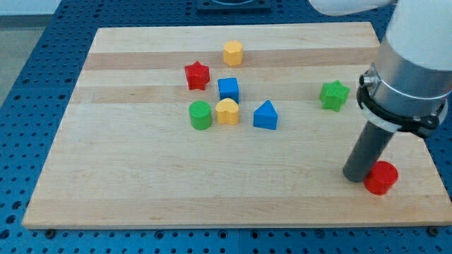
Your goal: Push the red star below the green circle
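Note:
The red star (197,75) lies at the upper middle-left of the wooden board (141,190). The green circle (200,115) sits just below it, slightly to the right, with a gap between them. My tip (355,175) is far off at the view's lower right, touching or almost touching the left side of a red cylinder (382,178). The tip is far from both the red star and the green circle.
A blue cube (228,89), a yellow heart (227,111) and a blue triangle (265,115) cluster right of the green circle. A yellow hexagon (233,53) lies near the top. A green star (334,95) lies at the right. The arm's grey body (409,70) overhangs the right edge.

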Motion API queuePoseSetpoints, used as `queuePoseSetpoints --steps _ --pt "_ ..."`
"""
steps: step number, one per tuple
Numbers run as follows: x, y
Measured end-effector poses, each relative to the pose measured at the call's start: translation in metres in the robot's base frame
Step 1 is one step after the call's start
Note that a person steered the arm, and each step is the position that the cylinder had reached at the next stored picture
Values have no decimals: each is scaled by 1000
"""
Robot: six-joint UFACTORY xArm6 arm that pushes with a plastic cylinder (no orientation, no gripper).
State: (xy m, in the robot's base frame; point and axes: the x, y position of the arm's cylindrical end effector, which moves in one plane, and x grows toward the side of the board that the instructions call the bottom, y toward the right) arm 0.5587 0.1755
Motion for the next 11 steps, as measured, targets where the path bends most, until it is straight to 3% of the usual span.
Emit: queuePoseSetpoints --steps 2,4,5,6,7,8,11 --pt "9 6" --pt "-30 -65" --pt "-21 -170" --pt "-43 -302" --pt "-84 -371" --pt "-125 -342" --pt "-148 -250"
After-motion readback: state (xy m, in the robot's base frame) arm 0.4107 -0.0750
